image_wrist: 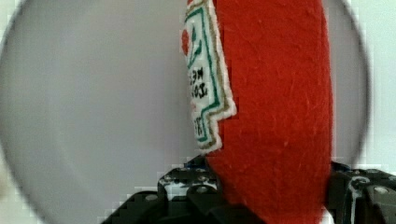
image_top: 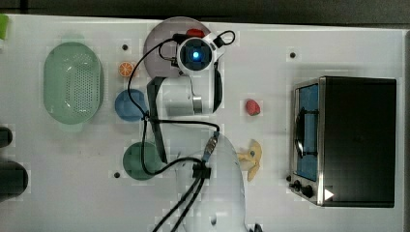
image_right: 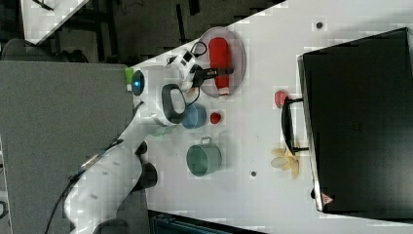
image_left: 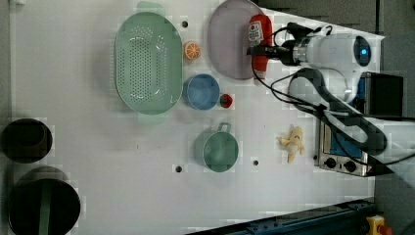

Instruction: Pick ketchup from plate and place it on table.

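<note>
Red felt fills the space between the two black fingers of the pincer (image_wrist: 268,196) in the wrist view: the jaws stand on both sides of the ketchup (image_wrist: 275,107) and seem to press its soft body, so I judge that the pincer is pinching the bottle. In the left view the pincer (image_left: 262,50) reaches the ketchup (image_left: 260,34) at its middle part, below the white label.

The ketchup (image_right: 220,61) is over the plate (image_right: 237,63), near the rim of the plate (image_left: 227,41). I cannot tell whether its base touches the plate or is a little above it.

So the first part, the grasp, looks done or almost done. What is left: to lift the bottle clear of the plate, to carry it over the rim, and to set it on the white worktop (image_top: 270,72). The worktop has bare places beside the plate, between the banana and the strawberry piece (image_top: 252,107).
</note>
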`<state>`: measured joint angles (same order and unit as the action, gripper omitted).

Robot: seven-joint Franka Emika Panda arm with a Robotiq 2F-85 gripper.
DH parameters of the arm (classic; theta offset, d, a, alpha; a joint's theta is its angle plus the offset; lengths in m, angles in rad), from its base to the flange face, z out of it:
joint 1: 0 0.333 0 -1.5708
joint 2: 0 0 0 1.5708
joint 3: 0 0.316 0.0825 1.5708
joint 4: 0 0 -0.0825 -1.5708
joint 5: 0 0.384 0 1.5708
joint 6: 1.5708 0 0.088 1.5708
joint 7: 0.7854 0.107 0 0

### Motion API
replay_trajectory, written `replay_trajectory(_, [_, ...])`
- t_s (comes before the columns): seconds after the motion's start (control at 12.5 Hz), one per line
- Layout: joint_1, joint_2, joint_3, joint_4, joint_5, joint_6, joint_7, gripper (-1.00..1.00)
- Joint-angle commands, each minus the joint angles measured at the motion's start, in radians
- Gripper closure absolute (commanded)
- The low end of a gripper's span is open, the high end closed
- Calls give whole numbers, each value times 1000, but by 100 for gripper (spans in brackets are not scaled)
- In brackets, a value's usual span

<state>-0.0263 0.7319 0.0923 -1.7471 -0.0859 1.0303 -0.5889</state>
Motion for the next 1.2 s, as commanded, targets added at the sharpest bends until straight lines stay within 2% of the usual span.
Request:
replay_trajectory(0.08, [-19,-216,3,-6,-7,-119,-23,-23])
replay_trajectory(0.48, [-31,-471,0,-157,-4,-278,4,-23])
replay_trajectory(0.72, [-43,-591,-9,-288,-2,-339,6,-23])
replay_trajectory(0.96, [-54,-650,-25,-408,8,-338,14,-23])
replay_trajectory(1.2, [-63,-646,-50,-491,55,-335,96,-23])
